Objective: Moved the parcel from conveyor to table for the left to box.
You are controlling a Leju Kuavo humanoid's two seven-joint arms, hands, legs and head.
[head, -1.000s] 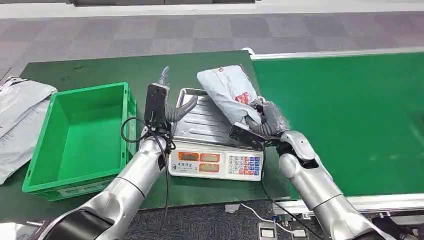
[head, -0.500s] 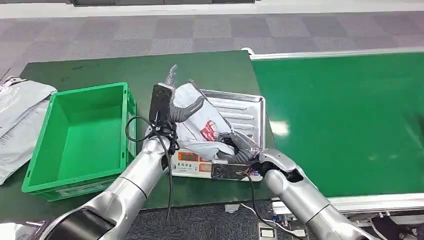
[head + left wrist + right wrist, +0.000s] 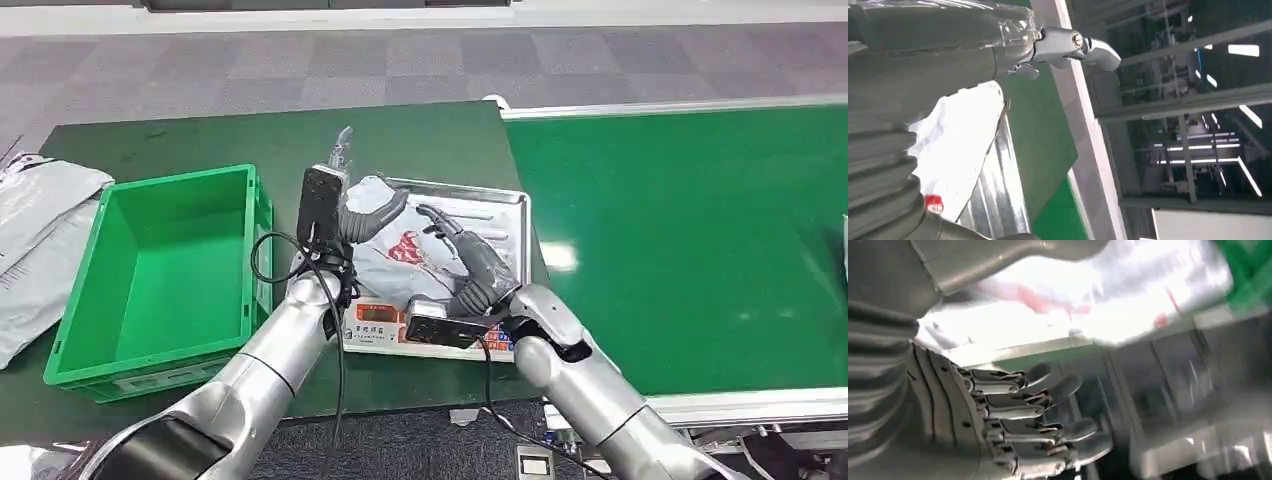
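— Head view first: where's the parcel (image 3: 400, 255) right now?

— Lying on the metal tray of the scale (image 3: 500, 215), which stands on the green counter (image 3: 200, 140) just beside the conveyor (image 3: 700, 220). It's a soft grey bag with red print, slumped across the tray's near-left part.

— Who's got it?

— Hard to call it held. The right hand (image 3: 465, 265) lies over the bag's right side with its fingers (image 3: 440, 218) stretched out and apart, more resting on it than gripping; its wrist view shows them uncurled too. I'd judge it is set that way to let go.

— And the other one?

— The left hand (image 3: 355, 210) stands at the bag's far-left end, thumb hooked over the top and one finger pointing up. It touches the bag, but I cannot tell whether it has a real grip. My guess is it's placed there to take over.

— Why there?

— The green crate (image 3: 90, 290) sits open on the counter right beside the left arm, so that side has the short reach to box it.

— Anything else around?

— More grey bags (image 3: 40, 230) lie beyond the crate, at the counter's left end.
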